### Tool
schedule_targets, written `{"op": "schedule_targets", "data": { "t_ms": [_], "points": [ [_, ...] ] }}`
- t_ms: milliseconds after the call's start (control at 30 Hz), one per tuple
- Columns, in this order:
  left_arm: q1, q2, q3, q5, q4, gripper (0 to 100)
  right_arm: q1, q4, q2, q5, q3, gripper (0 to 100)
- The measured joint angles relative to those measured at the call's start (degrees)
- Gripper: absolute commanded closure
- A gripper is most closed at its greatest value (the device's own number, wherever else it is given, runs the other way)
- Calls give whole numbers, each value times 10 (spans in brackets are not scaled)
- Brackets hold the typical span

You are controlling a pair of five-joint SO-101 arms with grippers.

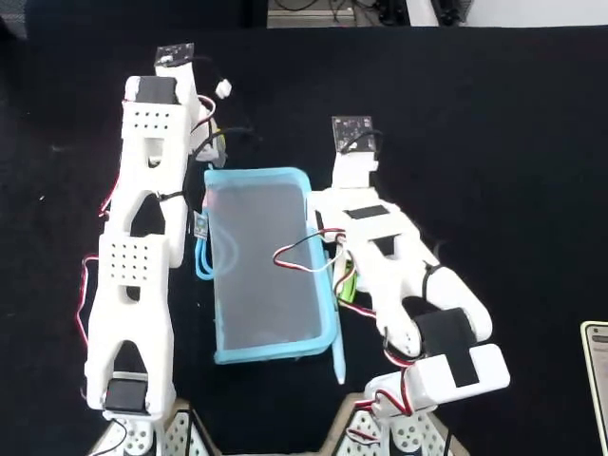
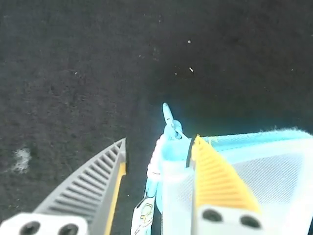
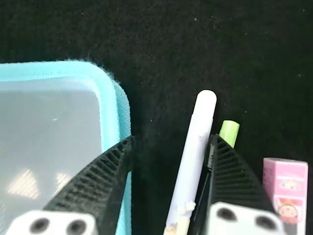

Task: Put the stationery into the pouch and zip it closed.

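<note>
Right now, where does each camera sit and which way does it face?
High view: fixed above the table, looking down at the pouch; left arm and right arm show.
Left wrist view: on the left arm, facing the pouch's zipper pull; open left gripper shows.
Right wrist view: on the right arm, facing a pen; open right gripper straddles it.
All share the pouch.

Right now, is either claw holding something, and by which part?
Nothing is held. Both are open: the left claw straddles the pouch corner, and the right claw straddles the pen without clamping it.
</note>
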Motion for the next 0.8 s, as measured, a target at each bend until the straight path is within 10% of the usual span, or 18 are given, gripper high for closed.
{"op": "schedule_targets", "data": {
  "t_ms": [800],
  "points": [
    [-9, 56, -2, 69, -11, 788, 0, 0, 0, 0, 0, 759]
  ]
}}
